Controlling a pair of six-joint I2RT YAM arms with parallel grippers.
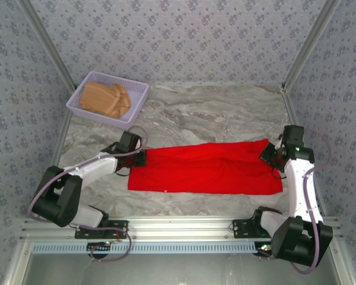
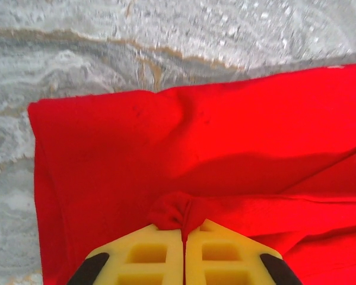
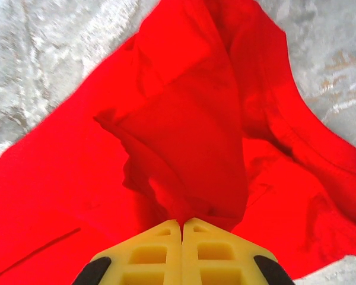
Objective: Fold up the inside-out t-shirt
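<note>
Left claw (image 2: 183, 230) and right claw (image 3: 182, 223) are each pinched shut on a pleat of the inside-out t-shirt (image 1: 207, 169), one at either end.

The shirt lies as a long red band running left to right across the middle of the marble table (image 1: 213, 113), between the two arms. Each pair of yellow fingers (image 2: 148, 255) is pressed together on a bunched ridge of cloth, which tents up toward the right one. Holding both ends at once likely lets the arms carry one edge over evenly. A lilac basket (image 1: 143, 89) holding a tan garment (image 1: 104, 98) sits far left, well apart.
</note>
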